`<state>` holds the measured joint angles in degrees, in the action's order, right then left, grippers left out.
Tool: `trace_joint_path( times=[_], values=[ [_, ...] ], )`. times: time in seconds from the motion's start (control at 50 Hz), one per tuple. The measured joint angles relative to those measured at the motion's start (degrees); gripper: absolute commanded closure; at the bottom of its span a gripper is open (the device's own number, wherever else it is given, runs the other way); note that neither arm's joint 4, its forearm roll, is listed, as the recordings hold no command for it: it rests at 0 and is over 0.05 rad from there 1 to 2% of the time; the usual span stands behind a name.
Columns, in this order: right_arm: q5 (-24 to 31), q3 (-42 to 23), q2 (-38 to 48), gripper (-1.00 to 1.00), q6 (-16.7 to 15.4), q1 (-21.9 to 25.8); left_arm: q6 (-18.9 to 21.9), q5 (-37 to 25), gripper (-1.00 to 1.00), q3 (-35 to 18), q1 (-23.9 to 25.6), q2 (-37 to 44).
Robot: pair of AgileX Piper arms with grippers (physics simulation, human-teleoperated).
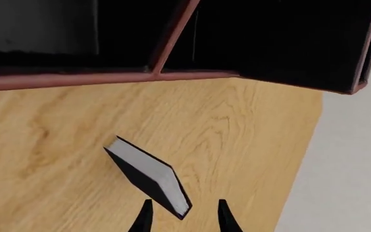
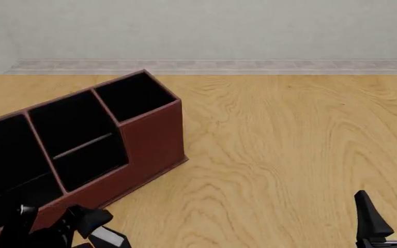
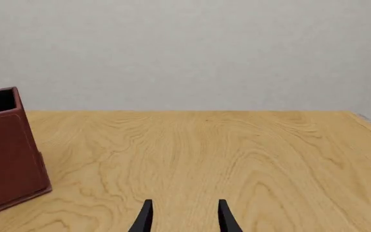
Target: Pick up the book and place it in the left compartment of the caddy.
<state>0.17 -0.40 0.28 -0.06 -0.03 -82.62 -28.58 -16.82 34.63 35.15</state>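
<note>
The left claw [image 1: 183, 218] is spread, hovering above the book [image 1: 148, 177], which lies on the table [image 1: 237, 140] just before the caddy [image 1: 172, 72]. Only one corner sits between the fingers, so I think it may slip. The right claw [image 3: 183, 217] is spread too, holding nothing.

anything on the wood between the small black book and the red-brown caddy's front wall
Nothing: left wrist view shows bare wooden table between small black book and red-brown leather-look caddy.
</note>
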Motion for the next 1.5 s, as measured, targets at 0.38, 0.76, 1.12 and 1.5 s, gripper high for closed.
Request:
trace_joint_path(
  times=[0.38,0.76,1.12,1.5],
  values=[
    [0.0,0.0,0.0,-1.0,0.0,0.0,-1.66,5.31,-1.0,2.76,0.59,3.55],
    [0.0,0.0,0.0,-1.0,-0.01,0.0,-3.3,11.96,-1.0,5.7,1.53,8.37],
    [0.0,0.0,0.0,-1.0,-0.01,0.0,-4.85,20.13,-1.0,7.99,3.08,15.41],
    [0.0,0.0,0.0,-1.0,-0.01,0.0,-8.23,22.92,1.0,10.61,3.68,14.19]
  ],
)
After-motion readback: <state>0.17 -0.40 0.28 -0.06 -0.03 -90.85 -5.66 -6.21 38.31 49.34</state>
